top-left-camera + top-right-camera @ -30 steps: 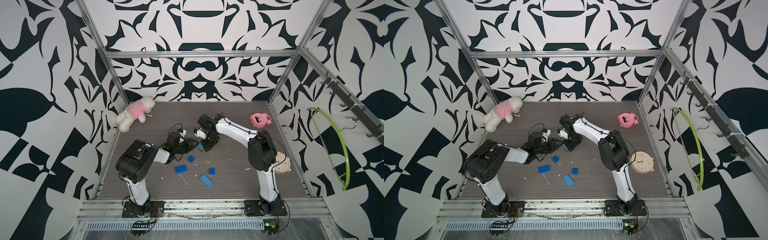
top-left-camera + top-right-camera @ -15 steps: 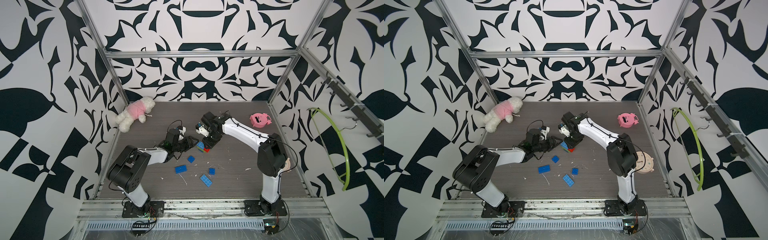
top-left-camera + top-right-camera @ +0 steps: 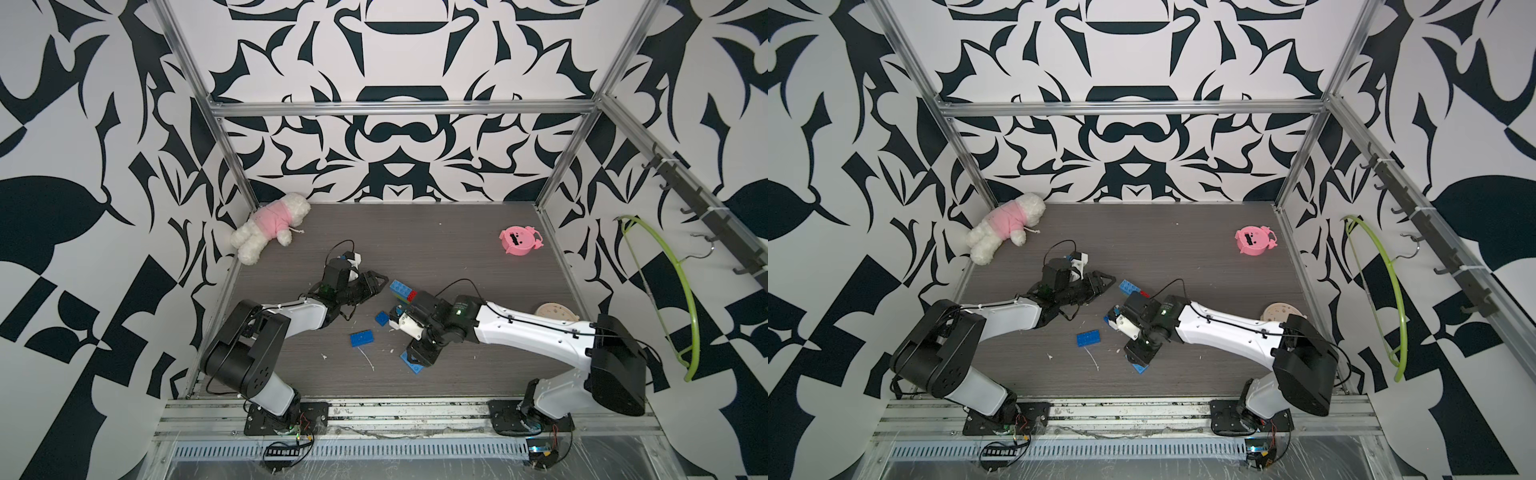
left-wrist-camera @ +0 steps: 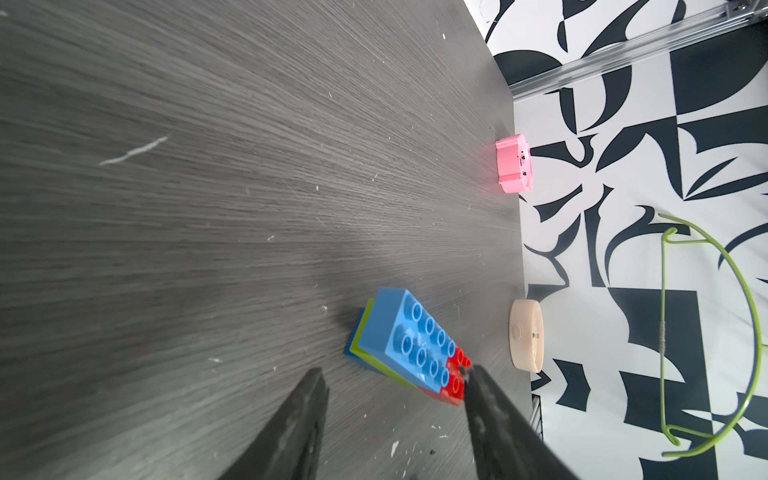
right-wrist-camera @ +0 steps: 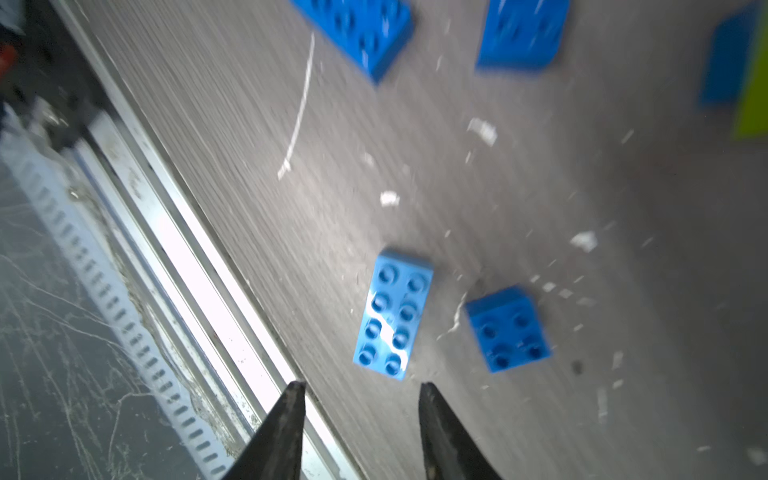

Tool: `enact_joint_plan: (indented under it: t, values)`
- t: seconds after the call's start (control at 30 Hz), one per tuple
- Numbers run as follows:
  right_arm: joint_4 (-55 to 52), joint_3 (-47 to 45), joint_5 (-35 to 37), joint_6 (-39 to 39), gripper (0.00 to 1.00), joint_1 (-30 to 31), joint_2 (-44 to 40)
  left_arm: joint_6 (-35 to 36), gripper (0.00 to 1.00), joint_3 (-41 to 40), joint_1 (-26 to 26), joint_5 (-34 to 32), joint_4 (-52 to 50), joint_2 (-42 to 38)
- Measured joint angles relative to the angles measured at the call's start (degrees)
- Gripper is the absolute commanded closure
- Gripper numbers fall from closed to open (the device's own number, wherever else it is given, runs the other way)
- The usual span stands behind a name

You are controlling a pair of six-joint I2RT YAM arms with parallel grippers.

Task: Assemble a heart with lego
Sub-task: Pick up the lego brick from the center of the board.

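The back of the worktop (image 3: 415, 232) lies bare, a wide passage between the white teddy (image 3: 270, 224) in the far left corner and the pink pig toy (image 3: 519, 242) near the right wall. The middle is crowded. The brick cluster (image 4: 409, 345) sits just ahead of the left gripper (image 4: 395, 370), its red end right by one of the spread fingers (image 4: 490, 415). A blue 2x4 brick (image 3: 361, 338) and a blue 2x2 brick (image 3: 382, 318) lie between the arms, with narrow gaps. Ahead of the right gripper (image 5: 360, 384), a second 2x4 brick (image 5: 392, 316) and a second 2x2 brick (image 5: 509, 328) lie close together near the front rail (image 5: 187, 291). The right arm (image 3: 532, 328) stretches low across the right side, beside a beige disc (image 3: 555, 311)
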Motion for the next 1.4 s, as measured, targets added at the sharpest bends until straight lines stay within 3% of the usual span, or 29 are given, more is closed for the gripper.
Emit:
enact_joint_plan:
  t: [0.47,0.7,0.97,1.17,1.3,1.4]
  values:
    - [6.75,-1.55,6.32,5.33,0.46,2.80,8.61,-0.04,0.43,-0.02,0.00,0.04,0.13,0.00]
    - [7.34,-1.07,7.80,5.86,0.66,2.80,10.67,-0.04,0.43,-0.61,0.00,0.07,0.20,0.00]
    - [7.30,-0.96,6.99,4.39,0.73,1.95,7.58,-0.04,0.43,-0.74,0.00,0.22,0.17,0.02]
    - [0.15,8.81,2.16,-3.41,0.75,-9.86,2.05,-0.02,0.41,-0.74,0.00,0.76,0.20,0.87]
    - [-3.67,20.39,0.37,-9.70,0.76,-18.51,4.11,-0.13,0.41,-0.44,0.00,2.19,0.72,2.60]
    - [-6.38,25.97,-0.61,-13.97,0.76,-21.66,7.56,-0.57,0.41,-0.09,0.00,3.80,1.90,4.26]
